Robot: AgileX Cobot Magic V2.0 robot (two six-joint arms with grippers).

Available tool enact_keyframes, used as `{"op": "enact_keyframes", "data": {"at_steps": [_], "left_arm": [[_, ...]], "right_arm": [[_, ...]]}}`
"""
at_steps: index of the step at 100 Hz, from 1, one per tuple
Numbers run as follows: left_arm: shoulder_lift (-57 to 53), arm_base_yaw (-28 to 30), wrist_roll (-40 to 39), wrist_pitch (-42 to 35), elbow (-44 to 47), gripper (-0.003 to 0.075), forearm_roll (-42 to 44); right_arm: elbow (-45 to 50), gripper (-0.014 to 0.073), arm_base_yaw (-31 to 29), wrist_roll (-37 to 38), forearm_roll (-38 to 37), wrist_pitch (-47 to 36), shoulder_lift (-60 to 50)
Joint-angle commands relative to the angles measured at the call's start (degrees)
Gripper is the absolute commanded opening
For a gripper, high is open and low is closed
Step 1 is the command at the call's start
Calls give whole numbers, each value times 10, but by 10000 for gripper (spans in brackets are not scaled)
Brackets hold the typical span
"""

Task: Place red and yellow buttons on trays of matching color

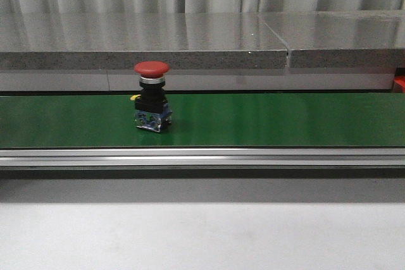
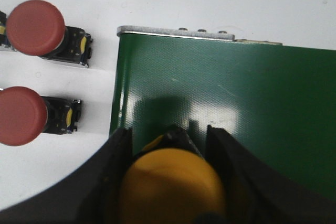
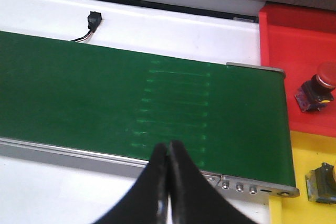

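Note:
A red button with a black body stands upright on the green belt, left of centre in the front view. No gripper shows there. In the left wrist view my left gripper is shut on a yellow button, held over the end of the belt. Two more red buttons lie on the white table beside that end. My right gripper is shut and empty above the belt's near rail. A red tray holds a red button; the yellow tray holds a button at the frame edge.
A grey stone ledge runs behind the belt. A metal rail edges the belt's near side. A small black connector with wires lies on the white surface past the belt.

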Motion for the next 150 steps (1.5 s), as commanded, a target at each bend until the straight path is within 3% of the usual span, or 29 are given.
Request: {"op": "enact_keyframes", "data": {"at_steps": [1,12,27,36,71,96,114,150], "left_arm": [[-16,-4,0,-26,-17,48,-4],[-16,-4,6,-26,-17,204,-5],[-16,-4,17,-26,-17,538,-10],[-16,-11,25,-30,-17,638,-10],[-22,-74,31,-55,-80,642,6],[-98,-118,31,-68,-83,642,-8],[-195,-129,26,-99,-32,642,-10],[-430,-129,18,-136,153,640,-10]], "right_arm": [[-15,-120,0,-3,-1,-37,-2],[-15,-120,0,-3,-1,-37,-2],[-15,-120,0,-3,-1,-37,-2],[-15,-120,0,-3,-1,-37,-2],[-15,-120,0,-3,-1,-37,-2],[-15,-120,0,-3,-1,-37,-2],[-15,-120,0,-3,-1,-37,-2],[-15,-120,0,-3,-1,-37,-2]]}}
